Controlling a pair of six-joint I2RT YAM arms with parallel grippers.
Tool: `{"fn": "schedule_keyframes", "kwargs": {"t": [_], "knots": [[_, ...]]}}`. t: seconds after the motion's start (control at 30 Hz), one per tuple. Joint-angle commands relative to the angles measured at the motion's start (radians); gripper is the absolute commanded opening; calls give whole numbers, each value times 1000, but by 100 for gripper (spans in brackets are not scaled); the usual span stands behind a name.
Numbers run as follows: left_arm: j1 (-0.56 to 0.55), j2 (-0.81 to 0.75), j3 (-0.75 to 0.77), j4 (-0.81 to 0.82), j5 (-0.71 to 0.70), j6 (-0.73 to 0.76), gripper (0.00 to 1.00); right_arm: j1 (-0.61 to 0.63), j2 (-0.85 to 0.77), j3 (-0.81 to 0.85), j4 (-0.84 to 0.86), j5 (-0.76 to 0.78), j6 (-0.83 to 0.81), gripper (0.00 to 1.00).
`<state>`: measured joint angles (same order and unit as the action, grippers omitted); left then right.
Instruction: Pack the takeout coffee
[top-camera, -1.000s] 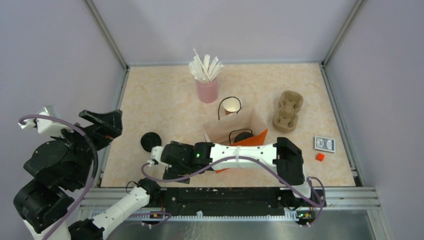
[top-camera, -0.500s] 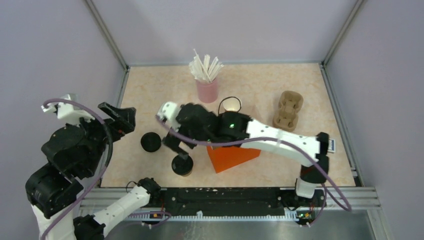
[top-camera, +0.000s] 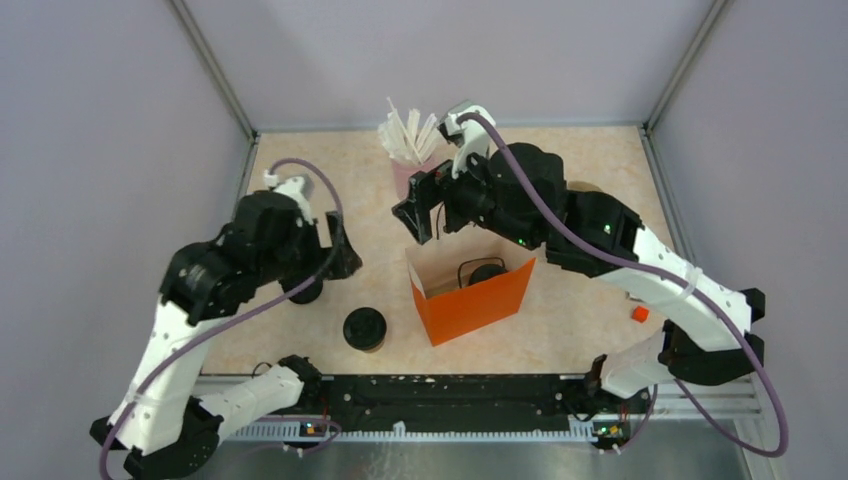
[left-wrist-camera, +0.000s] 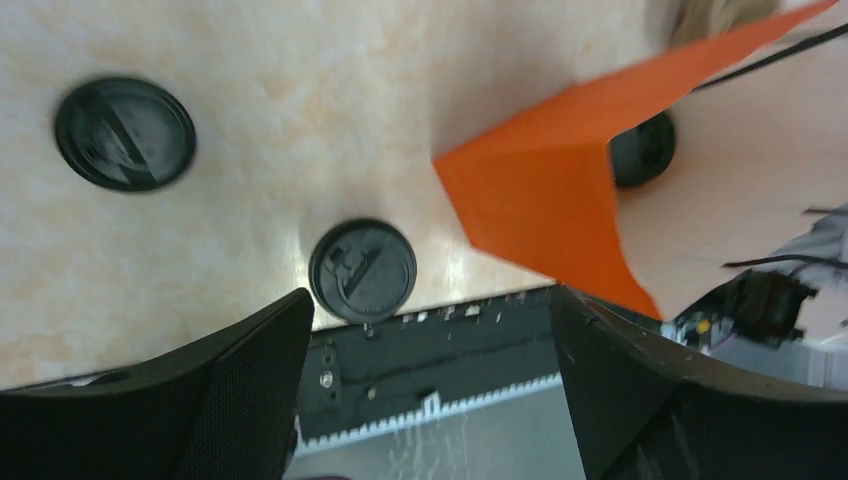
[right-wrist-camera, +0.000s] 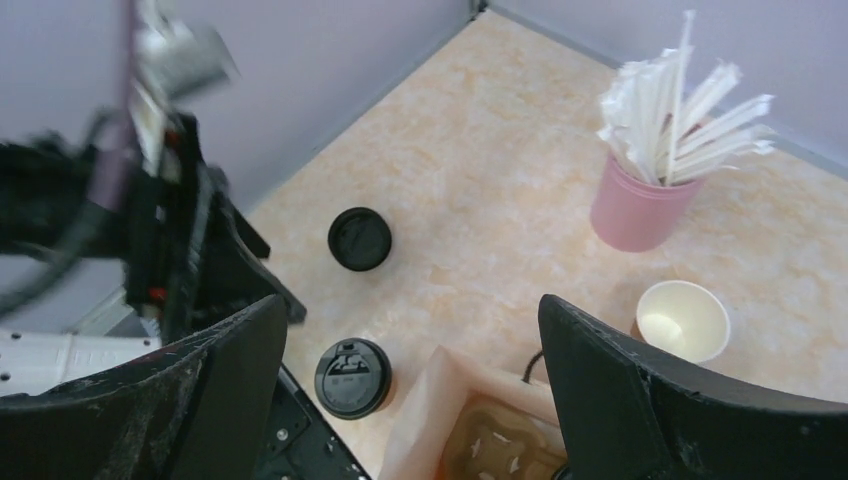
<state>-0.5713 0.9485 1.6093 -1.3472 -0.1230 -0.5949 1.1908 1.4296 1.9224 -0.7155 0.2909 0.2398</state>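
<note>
Our right claw is hanging spread above the orange bag's far corner, having swung back from the lidded cup now standing beside it. Our left claw, also spread, is moving in, half hiding another black lid.

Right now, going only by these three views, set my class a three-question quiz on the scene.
1. True or false: the left gripper is holding a cup.
2. What fills the pink cup? A straws, B spoons, C napkins.
3. How many black lids sit on the table outside the orange bag?
Key: 1 false, its jaws stand open and empty. 2 A. 3 two: the far lid and the near lid.
</note>
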Motion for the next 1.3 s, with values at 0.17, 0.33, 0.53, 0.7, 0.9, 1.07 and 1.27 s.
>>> {"fn": "schedule_keyframes", "kwargs": {"t": [0.17,0.33,0.53,0.7,0.9,1.07,1.27], "knots": [[-3,-15,-452,30,296,-31,89,3,-275,-134,63,260,55,92],[-4,-41,-598,156,312,-36,93,3,-325,-129,-19,334,32,92],[-2,-39,-656,209,302,-31,92,3,-341,-138,-57,351,36,92],[-3,-16,-674,213,241,-6,93,3,-350,-170,-28,357,41,92],[-4,37,-663,186,194,26,93,3,-335,-171,-26,354,39,92],[-7,41,-682,214,190,25,90,4,-335,-179,-24,354,37,92],[-45,53,-699,244,179,-8,88,3,-346,-186,-33,360,35,92]]}}
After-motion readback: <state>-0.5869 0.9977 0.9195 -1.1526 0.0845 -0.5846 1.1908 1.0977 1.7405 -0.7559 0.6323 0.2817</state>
